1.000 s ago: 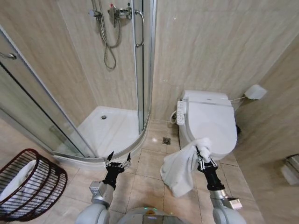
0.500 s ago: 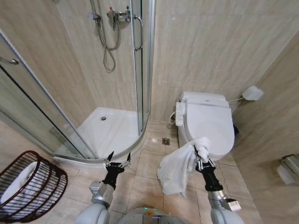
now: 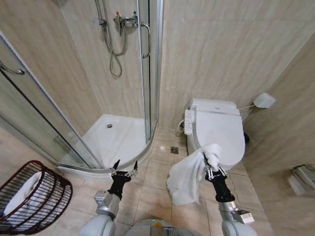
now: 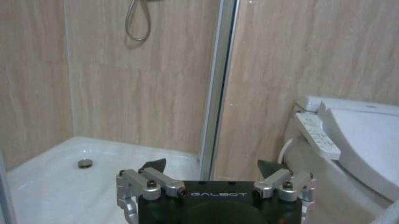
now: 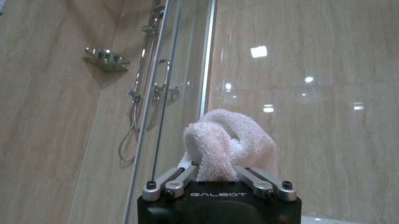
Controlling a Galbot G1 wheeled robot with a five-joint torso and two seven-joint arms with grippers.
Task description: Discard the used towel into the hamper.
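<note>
Head view of a beige-tiled bathroom, looking down past the robot's two arms to the floor (image 3: 147, 191). The right pincer (image 3: 212, 169) is raised in front of the robot, low and right of centre, and it is clamped shut on a white towel (image 3: 186, 178). A bunched knot of the cloth sticks up above the fingertips, and the rest hangs down in a loose fold on the pincer's left side, clear of the floor. Just behind the towel stands a white toilet (image 3: 219, 132) with its lid closed and a control panel on its side.

The left pincer (image 3: 123, 170) is held up low and left of centre, its fingers spread apart and holding nothing.

The hamper (image 3: 33, 196) sits on the floor at the far lower left, well apart from the towel and on the other side of the left arm. It is a round dark-red wire basket with horizontal ribs, leaning to one side, and some white cloth lies inside it.

Between the hamper and the toilet is a curved glass shower enclosure (image 3: 113, 132) with a white tray, and a hose and tap on the wall above.

Right wrist view: the towel (image 5: 225, 145) is pinched between the closed fingers, its fluffy end rising above them, with the shower glass behind.

Left wrist view: the left pincer (image 4: 214, 167) shows both fingertips wide apart, facing the shower door frame and the side of the toilet (image 4: 358, 140).
</note>
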